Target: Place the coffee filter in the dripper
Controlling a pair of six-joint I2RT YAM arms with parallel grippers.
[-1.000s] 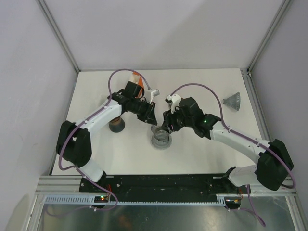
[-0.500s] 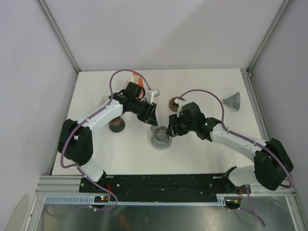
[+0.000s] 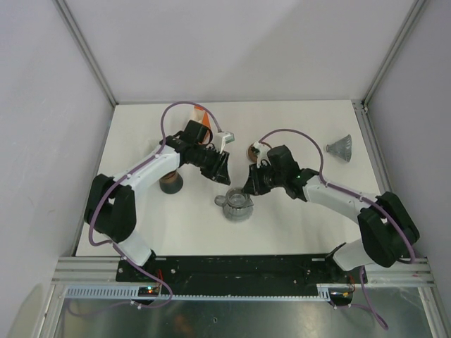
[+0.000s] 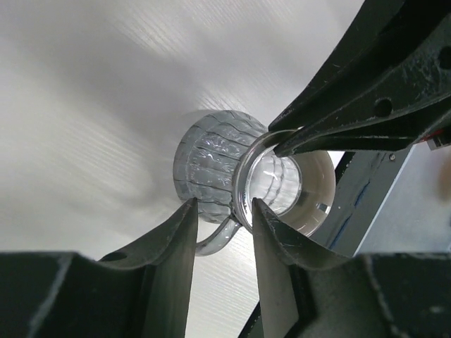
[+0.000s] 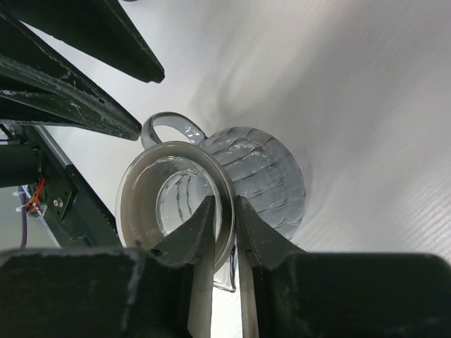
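Pale walls and an aluminium frame close in a white table [image 3: 296, 120], with both arms bolted at its near edge and reaching inward toward the middle. Nearest to the bases stands the clear ribbed dripper [image 3: 237, 205], its handle pointing to the left side. The right gripper [image 3: 248, 189] meets it from the right: in the right wrist view its fingers [image 5: 194, 232] stand nearly together, with only a thin gap, and the dripper's rim runs up into that gap, so the jaws are pinched on the rim. The left wrist view shows the same dark fingertip resting on that rim. The left gripper [image 3: 225, 176] hangs just beyond the dripper on its far left side; its fingers [image 4: 173, 239] stand part-way apart with nothing between them but the sight of the dripper's handle and rim below, and they grip nothing. Left of the dripper, beside the left forearm, sits a dark brown cup [image 3: 171, 184]. Farther back, just behind the right wrist, lies a small brown object [image 3: 251, 150], too small to make out. Well off to the right, near the table's far right corner, the grey cone-shaped filter [image 3: 340, 148] lies on its side, apart from both grippers. An orange object [image 3: 201, 113] sits at the far edge behind the left arm.
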